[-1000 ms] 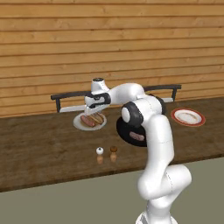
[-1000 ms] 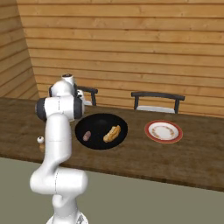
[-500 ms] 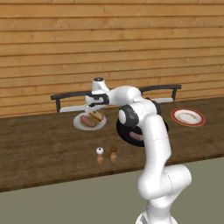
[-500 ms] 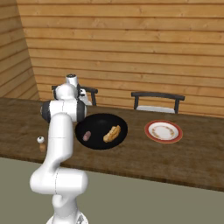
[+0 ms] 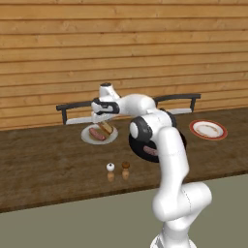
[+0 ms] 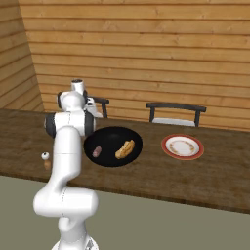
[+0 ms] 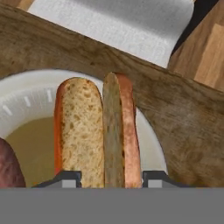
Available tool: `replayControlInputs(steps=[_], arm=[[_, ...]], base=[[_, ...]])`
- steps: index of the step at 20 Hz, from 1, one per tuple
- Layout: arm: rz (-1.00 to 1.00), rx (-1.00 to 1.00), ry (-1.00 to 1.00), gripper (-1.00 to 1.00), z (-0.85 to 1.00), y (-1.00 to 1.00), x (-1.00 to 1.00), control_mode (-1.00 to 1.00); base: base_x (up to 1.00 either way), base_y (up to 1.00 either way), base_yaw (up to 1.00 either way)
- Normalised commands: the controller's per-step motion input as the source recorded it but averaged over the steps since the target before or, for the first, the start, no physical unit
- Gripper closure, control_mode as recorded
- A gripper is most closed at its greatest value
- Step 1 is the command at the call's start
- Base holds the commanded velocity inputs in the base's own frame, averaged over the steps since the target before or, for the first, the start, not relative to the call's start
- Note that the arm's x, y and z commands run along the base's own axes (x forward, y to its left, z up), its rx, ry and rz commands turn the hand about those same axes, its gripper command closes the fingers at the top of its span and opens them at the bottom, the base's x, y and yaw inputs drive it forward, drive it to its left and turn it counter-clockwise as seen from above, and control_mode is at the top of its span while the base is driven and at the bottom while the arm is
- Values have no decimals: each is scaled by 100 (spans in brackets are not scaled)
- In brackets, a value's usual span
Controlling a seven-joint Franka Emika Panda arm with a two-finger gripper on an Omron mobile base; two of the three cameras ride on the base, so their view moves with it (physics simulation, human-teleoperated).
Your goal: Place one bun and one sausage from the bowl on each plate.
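Note:
The pale grey-white plate (image 5: 89, 136) holds a split bun (image 5: 106, 128) and a sausage (image 5: 96, 135). My gripper (image 5: 100, 118) hangs just above that plate. In the hand view the gripper (image 7: 111, 179) grips the bun between its fingertips (image 7: 69, 178), one end raised off the plate (image 7: 26, 98) beside the sausage (image 7: 8, 168). The black bowl (image 6: 110, 134) holds one more sausage (image 6: 97, 151) and one more bun (image 6: 125, 149). To the right lies the reddish-pink plate (image 6: 182, 146), bare. My arm hides part of the bowl (image 5: 138, 147) in the left base view.
Salt and pepper shakers (image 5: 110, 168) stand near the counter's front edge. Two dark chairs (image 6: 176, 110) sit behind the wooden counter, against the plank wall. A white chair seat (image 7: 113, 26) lies beyond the pale plate.
My hand has risen slightly above the pale plate. The sausage stays lying on it, but the bun is gripped between my fingers, one end raised.

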Motion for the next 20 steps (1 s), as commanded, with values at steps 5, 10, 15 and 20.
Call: replayControlInputs(steps=[5, 10, 15, 20], arm=[[-5, 0, -2, -100, 3, 0, -25, -100], [-1, 5, -6, -100, 45, -28, -80, -100], [-12, 9, -1, -100, 66, -69, -100, -100], [-23, 0, -4, -100, 45, -84, -100, -100]], base=[[0, 0, 0], [0, 0, 0], [0, 0, 0], [0, 0, 0]])
